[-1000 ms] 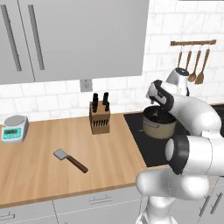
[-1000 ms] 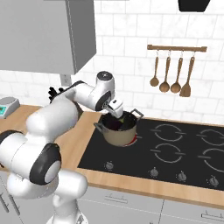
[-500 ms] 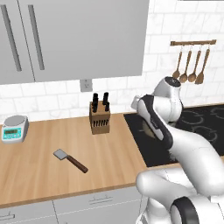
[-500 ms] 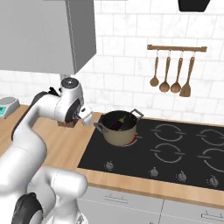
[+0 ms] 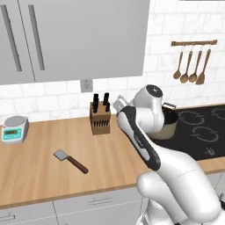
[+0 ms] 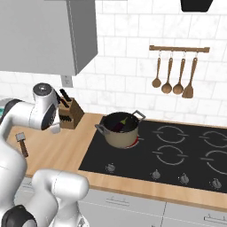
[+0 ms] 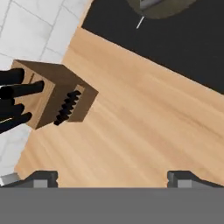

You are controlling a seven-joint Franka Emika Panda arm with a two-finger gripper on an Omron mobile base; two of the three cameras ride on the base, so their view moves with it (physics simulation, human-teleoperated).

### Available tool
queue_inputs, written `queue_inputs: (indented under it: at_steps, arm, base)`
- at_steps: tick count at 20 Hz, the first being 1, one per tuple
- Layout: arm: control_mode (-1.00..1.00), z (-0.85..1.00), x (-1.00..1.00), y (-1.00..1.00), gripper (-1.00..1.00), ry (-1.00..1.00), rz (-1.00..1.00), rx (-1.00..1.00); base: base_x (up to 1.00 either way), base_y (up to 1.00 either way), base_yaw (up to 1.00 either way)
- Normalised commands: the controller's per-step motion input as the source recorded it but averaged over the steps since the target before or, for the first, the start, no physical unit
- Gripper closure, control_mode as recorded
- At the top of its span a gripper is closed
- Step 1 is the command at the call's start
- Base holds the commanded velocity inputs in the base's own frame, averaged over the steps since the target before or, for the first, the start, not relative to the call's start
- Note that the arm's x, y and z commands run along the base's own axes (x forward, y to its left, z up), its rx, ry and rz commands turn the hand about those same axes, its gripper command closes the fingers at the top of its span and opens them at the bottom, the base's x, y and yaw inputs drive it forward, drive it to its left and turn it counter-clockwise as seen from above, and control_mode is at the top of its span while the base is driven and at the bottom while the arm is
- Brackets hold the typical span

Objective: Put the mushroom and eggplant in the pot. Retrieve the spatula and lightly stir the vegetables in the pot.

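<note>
The arm has swung away from the pot (image 6: pixel 120 130) over the last second and now hangs above the bare wooden worktop (image 7: pixel 131 127), between the hob (image 6: pixel 177 155) and the knife block (image 7: pixel 52 94). The jaws stand released, spread wide, with nothing between them; in the hand view the two tips sit far apart at the bottom edge, with plain wood between them. The gripper (image 7: pixel 112 177) looks down at a slant on that wood.

Relative to the jaws, the pot now lies well behind them on the hob side, its rim just showing at the far edge of the hand view. Something dark purple with a touch of green rests inside it, seen from the right base view; that is most likely the eggplant (image 6: pixel 122 125), though the mushroom cannot be told apart at this size. The knife block stands near the jaws on the wall side. The spatula (image 5: pixel 70 161) lies flat on the worktop well beyond the jaws on the side away from the pot, blade toward the scale (image 5: pixel 14 128), handle pointing toward the front edge.

Judging by the empty jaws and the filled pot, the vegetable step looks done and the arm is on its way to fetch the spatula. The next move calls for travelling further along the worktop and lowering over the handle.
</note>
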Motion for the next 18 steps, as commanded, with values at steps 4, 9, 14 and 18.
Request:
queue_inputs:
  at_steps: [4, 9, 14, 18]
  arm:
    - [-1.00, 0.00, 0.00, 0.77, -1.00, 0.34, -0.44, 0.40]
    - [-1.00, -0.08, 0.00, 0.58, -1.00, 0.48, -0.49, 0.42]
    - [-1.00, -0.40, -0.23, 0.54, -1.00, 0.46, -0.52, 0.37]
    - [-1.00, -0.58, -0.86, 0.62, -1.00, 0.16, -0.52, 0.09]
  base:
    - [0.00, 0.00, 0.00]
    - [0.00, 0.00, 0.00]
    - [0.00, 0.00, 0.00]
    - [0.00, 0.00, 0.00]
